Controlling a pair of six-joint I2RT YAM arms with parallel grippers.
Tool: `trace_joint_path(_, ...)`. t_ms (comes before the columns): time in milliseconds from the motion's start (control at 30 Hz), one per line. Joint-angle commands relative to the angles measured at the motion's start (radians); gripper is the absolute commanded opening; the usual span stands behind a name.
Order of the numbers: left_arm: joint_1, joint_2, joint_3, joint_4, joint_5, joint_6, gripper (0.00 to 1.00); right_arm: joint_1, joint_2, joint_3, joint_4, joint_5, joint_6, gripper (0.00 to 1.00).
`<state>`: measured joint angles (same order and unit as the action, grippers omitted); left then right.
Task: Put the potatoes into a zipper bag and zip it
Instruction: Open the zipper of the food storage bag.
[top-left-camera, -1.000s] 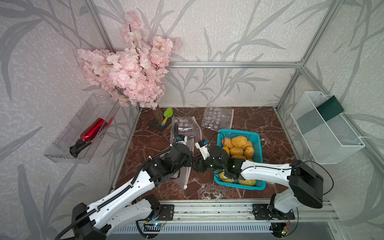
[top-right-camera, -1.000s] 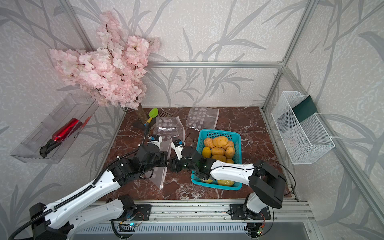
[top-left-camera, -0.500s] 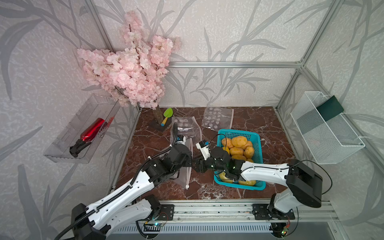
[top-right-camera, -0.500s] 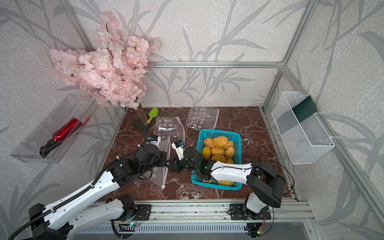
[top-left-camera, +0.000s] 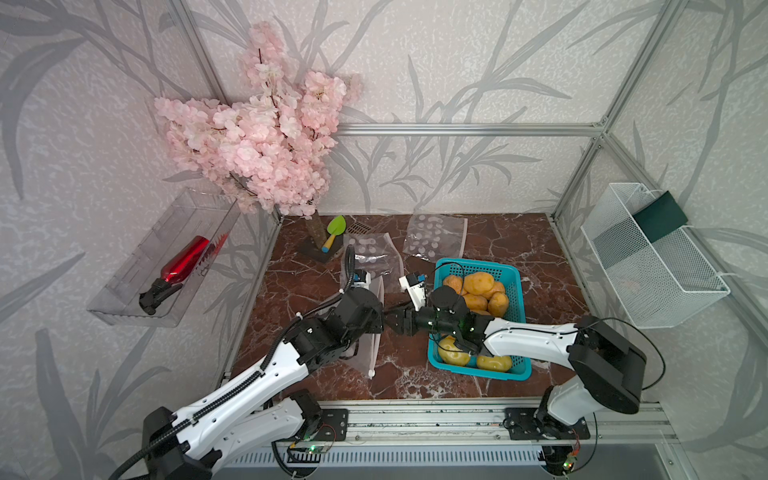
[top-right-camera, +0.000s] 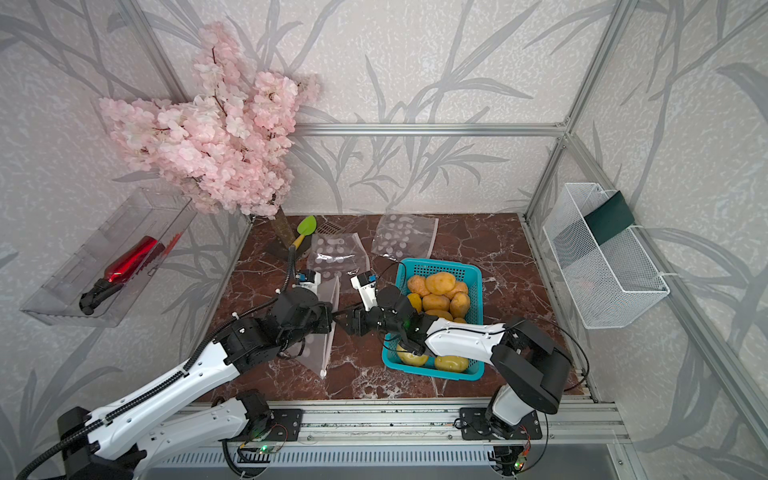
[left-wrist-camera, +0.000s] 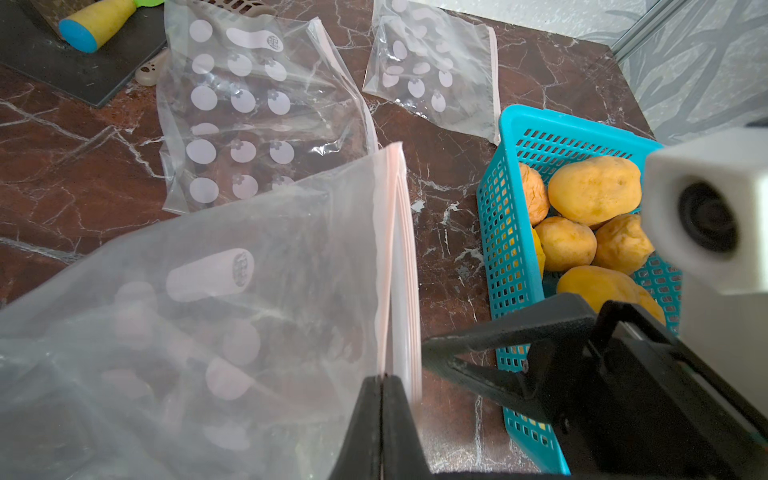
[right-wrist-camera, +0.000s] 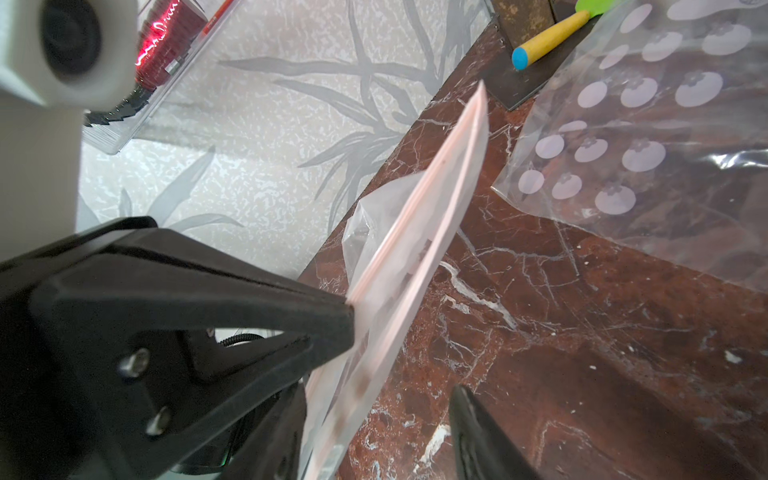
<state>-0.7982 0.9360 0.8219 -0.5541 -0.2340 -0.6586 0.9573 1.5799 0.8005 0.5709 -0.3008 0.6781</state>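
Barely a twitch this past second: the right gripper (right-wrist-camera: 403, 349) has edged a shade nearer, fingers apart, with the pink rim of the zipper bag (left-wrist-camera: 249, 291) between them and one tip touching it. The left gripper (left-wrist-camera: 381, 378) stays clamped on that rim. So the mouth isn't open yet. The potatoes (top-right-camera: 440, 283) all sit in one blue basket (top-left-camera: 498, 374), roughly ten showing. Three bags: one held, two spare bags (top-left-camera: 372, 257) flat on the surface (top-left-camera: 519, 237).
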Motion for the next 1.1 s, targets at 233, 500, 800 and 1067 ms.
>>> trace_joint_path(233, -0.003, -0.016, 0.001, -0.027, -0.013, -0.024, 0.0, 0.001, 0.098, 0.096, -0.075, 0.007, 0.016, 0.4)
trace_joint_path(500, -0.002, 0.014, 0.156, -0.331, -0.134, -0.145, 0.0, 0.003, 0.035, 0.11, -0.33, 0.213, -0.013, 0.01)
trace_joint_path(800, -0.001, 0.074, 0.402, -0.584, -0.087, -0.222, 0.0, 0.014, -0.014, 0.077, -0.537, 0.399, -0.016, 0.0)
trace_joint_path(1067, 0.004, 0.178, 0.53, -0.629, -0.157, -0.209, 0.0, 0.024, 0.014, 0.08, -0.546, 0.396, -0.012, 0.0)
